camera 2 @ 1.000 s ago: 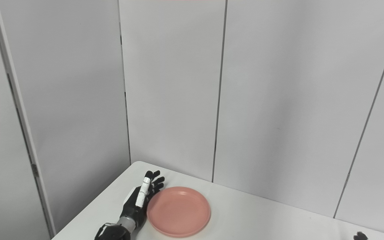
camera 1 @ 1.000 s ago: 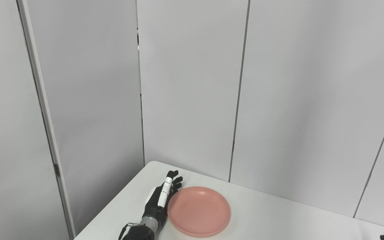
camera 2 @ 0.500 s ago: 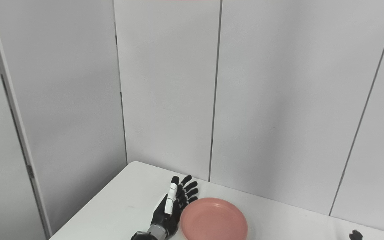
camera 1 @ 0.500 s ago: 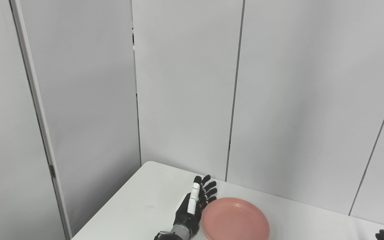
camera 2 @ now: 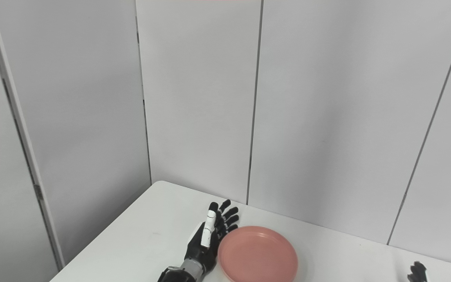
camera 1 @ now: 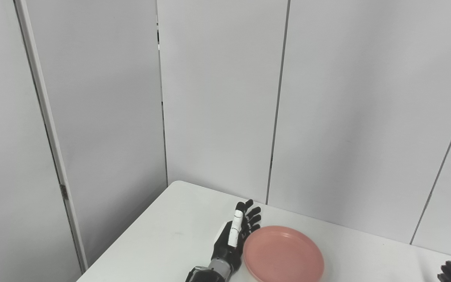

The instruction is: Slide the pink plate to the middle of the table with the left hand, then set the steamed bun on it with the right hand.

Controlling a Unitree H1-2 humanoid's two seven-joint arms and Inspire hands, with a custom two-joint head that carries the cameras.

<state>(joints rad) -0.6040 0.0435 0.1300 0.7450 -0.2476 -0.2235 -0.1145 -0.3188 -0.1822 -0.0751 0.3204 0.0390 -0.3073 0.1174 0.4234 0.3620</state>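
Left hand [camera 1: 235,237] flat vs pink plate [camera 1: 283,254] rim.

At the bottom centre I see my left hand [camera 1: 234,239] standing edge-on, fingers [camera 1: 249,218] straight and spread, against the left rim of the pink plate [camera 1: 283,253] on the white worktop [camera 1: 170,239]. My right hand [camera 1: 449,272] barely shows, bottom right.

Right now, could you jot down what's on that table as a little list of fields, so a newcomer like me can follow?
plate: pink plate, nothing on it, flat on the white table
left hand: open, fingers straight, its edge against the plate's left rim
right hand: only dark fingertips at the lower right corner, state unclear
steamed bun: not in view
backdrop: grey wall panels
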